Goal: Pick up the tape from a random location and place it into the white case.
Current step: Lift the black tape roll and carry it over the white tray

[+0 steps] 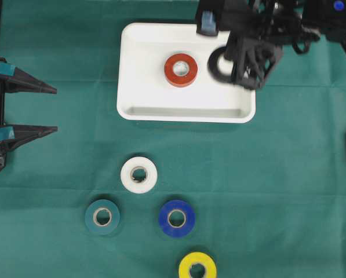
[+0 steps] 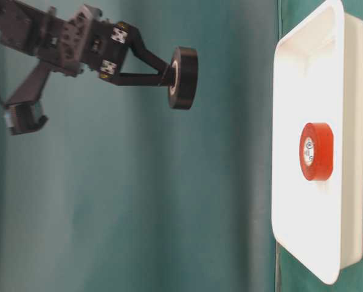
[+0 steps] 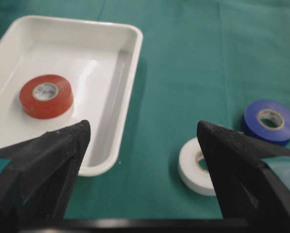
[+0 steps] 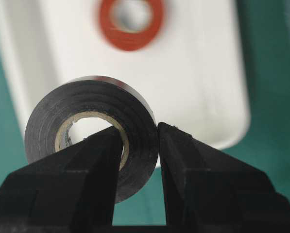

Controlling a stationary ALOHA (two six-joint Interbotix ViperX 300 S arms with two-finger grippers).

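My right gripper (image 1: 226,65) is shut on a black tape roll (image 1: 212,62), one finger through its hole and the other outside the wall. The roll hangs in the air over the right part of the white case (image 1: 144,75), well above it in the table-level view, where the black tape (image 2: 187,79) and the right gripper (image 2: 168,74) are apart from the case (image 2: 290,121). In the right wrist view the black tape (image 4: 86,104) sits in the gripper (image 4: 140,133) with the case (image 4: 198,73) below. A red tape roll (image 1: 171,69) lies flat in the case. My left gripper (image 1: 51,110) stands open and holds nothing.
On the green cloth below the case lie a white roll (image 1: 129,176), a teal roll (image 1: 91,219), a blue roll (image 1: 167,220) and a yellow roll (image 1: 187,265) at the bottom edge. The left wrist view shows the case (image 3: 110,63), red roll (image 3: 33,104) and white roll (image 3: 191,167).
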